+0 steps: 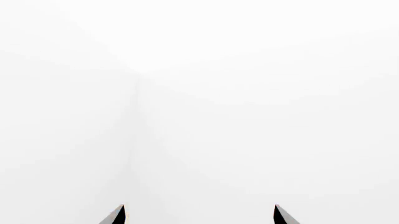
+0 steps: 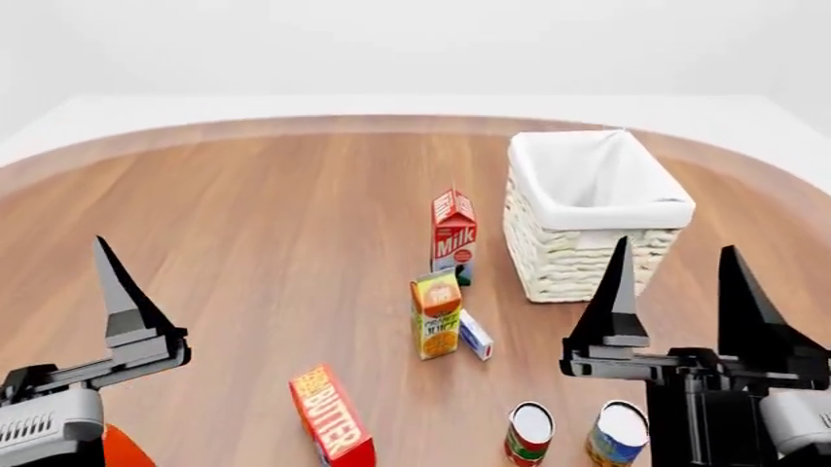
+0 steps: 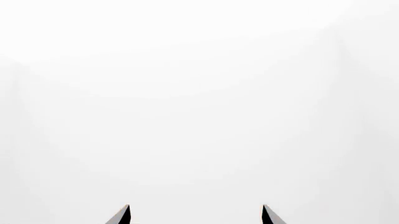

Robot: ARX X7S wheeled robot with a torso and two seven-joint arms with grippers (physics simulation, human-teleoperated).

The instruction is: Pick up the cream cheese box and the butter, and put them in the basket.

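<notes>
In the head view the butter (image 2: 331,416), a red and orange box, lies on the wooden table near its front edge. The small blue-and-white cream cheese box (image 2: 476,335) leans beside an orange juice carton (image 2: 437,314). The white woven basket (image 2: 571,258) stands at the back right. My right gripper (image 2: 676,251) is raised in front of the basket, open and empty. My left gripper (image 1: 199,209) is open too; one of its fingers (image 2: 124,297) shows at the head view's left, well apart from the butter. Both wrist views show only blank white beyond the fingertips.
A red milk carton (image 2: 453,232) stands behind the juice carton, left of the basket. Two round cans (image 2: 528,433) (image 2: 616,435) sit near the front edge under my right gripper (image 3: 195,209). The table (image 2: 260,214) has a curved far edge.
</notes>
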